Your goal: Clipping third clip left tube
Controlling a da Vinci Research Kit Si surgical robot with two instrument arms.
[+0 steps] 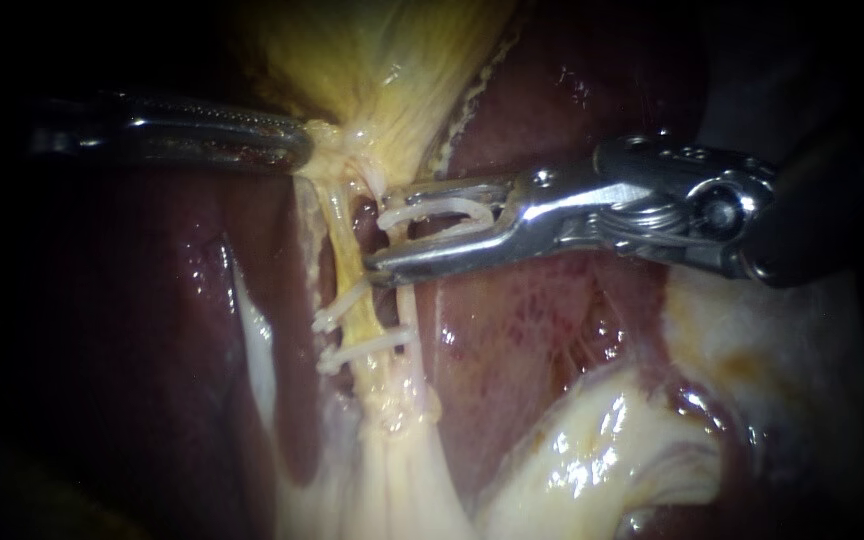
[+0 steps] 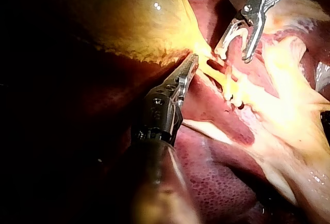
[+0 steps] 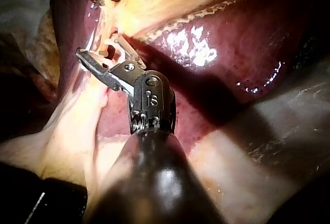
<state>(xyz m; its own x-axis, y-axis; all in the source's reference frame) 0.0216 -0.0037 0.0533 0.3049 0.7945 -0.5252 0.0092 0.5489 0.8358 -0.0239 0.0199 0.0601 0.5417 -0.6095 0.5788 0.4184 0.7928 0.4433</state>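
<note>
Left tube (image 1: 345,250): thin yellow strand. Its long axis runs steeply down the endoscope view, from the neck of the gallbladder (image 1: 372,60) toward the pale tissue below. Two seated clips cross its lower stretch, upper clip (image 1: 347,302) and lower clip (image 1: 367,345), close together. A bare length shows between the upper clip and the neck.

Right instrument (image 1: 380,232): the nearer of the two to that bare length. Jaws spread wide, cradling a white loaded clip (image 1: 432,210) that touches both. Jaws lie roughly crosswise to the tube, with the tips just at its right side and the lower tip touching or overlapping it. The tube looks to be ahead of the mouth, not yet inside. Judgement: a short advance along the jaws' own line is needed before closing.

Left instrument (image 1: 297,140): jaws pressed together, pinching the gallbladder at its neck; strand looks taut. Liver (image 1: 552,110) behind.

Writing: none legible on tissue or clips; instrument marks not noted.
</note>
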